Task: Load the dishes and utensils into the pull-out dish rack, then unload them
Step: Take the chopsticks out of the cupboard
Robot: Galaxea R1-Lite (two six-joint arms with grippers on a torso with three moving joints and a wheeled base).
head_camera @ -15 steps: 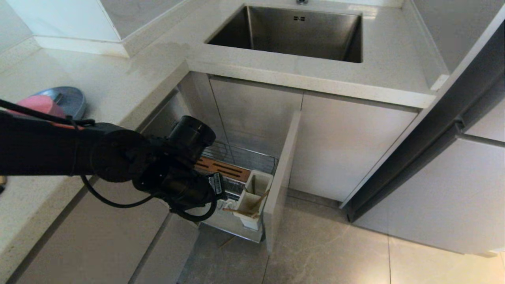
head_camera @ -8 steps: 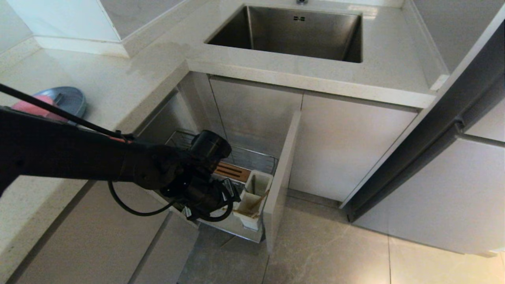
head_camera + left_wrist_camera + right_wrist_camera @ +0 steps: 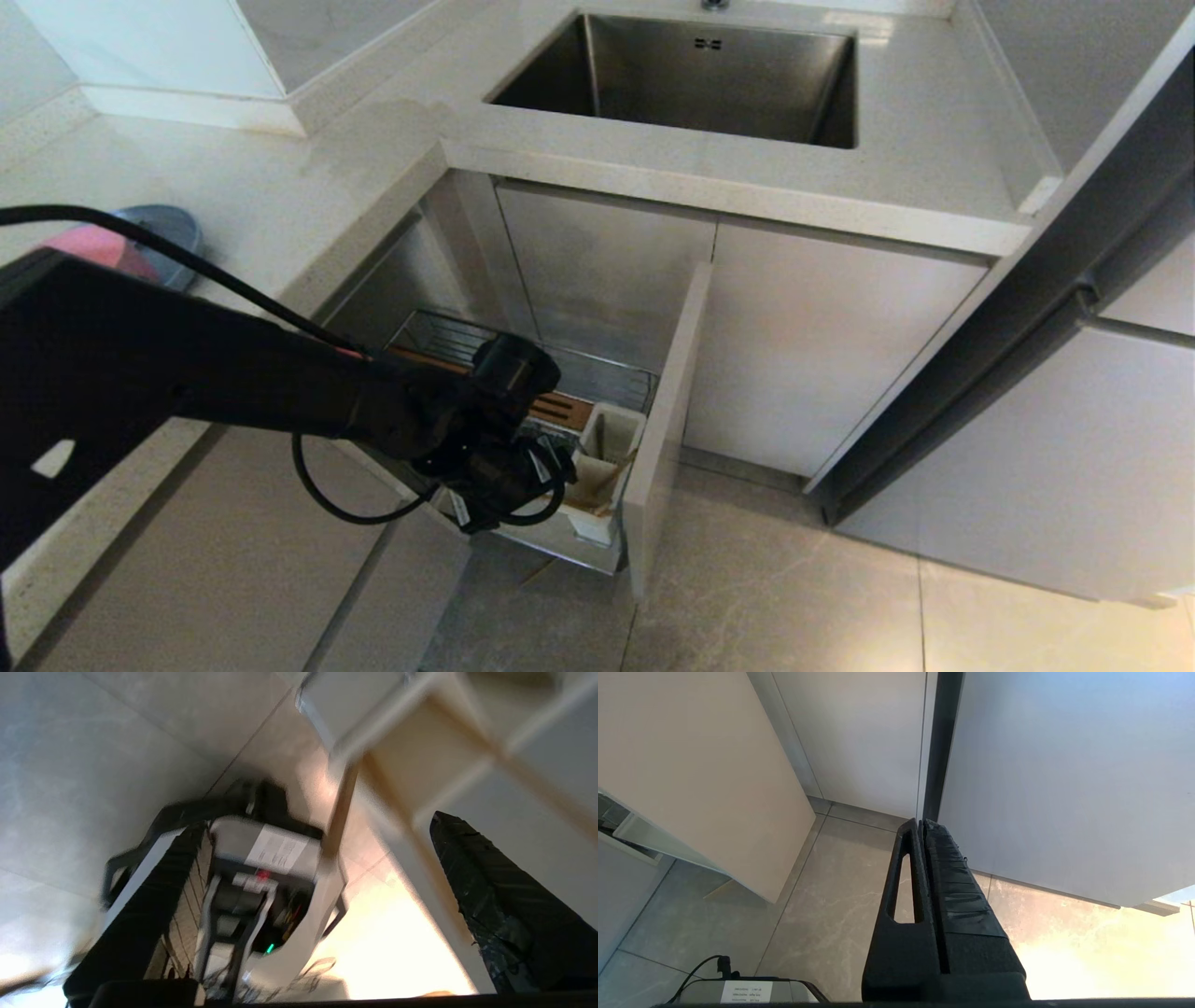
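Chopsticks [image 3: 611, 478] in cup; left hand [image 3: 551, 467] spread alongside.

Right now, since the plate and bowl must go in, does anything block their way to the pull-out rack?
Only the robot's own left arm: it reaches from the counter down to the rack front, left gripper beside the utensil cup, jaws open. Nothing else visible lies between the plate, bowl and rack.

Steel sink [image 3: 709, 79], pale countertop [image 3: 308, 201], tiled floor [image 3: 794, 597]
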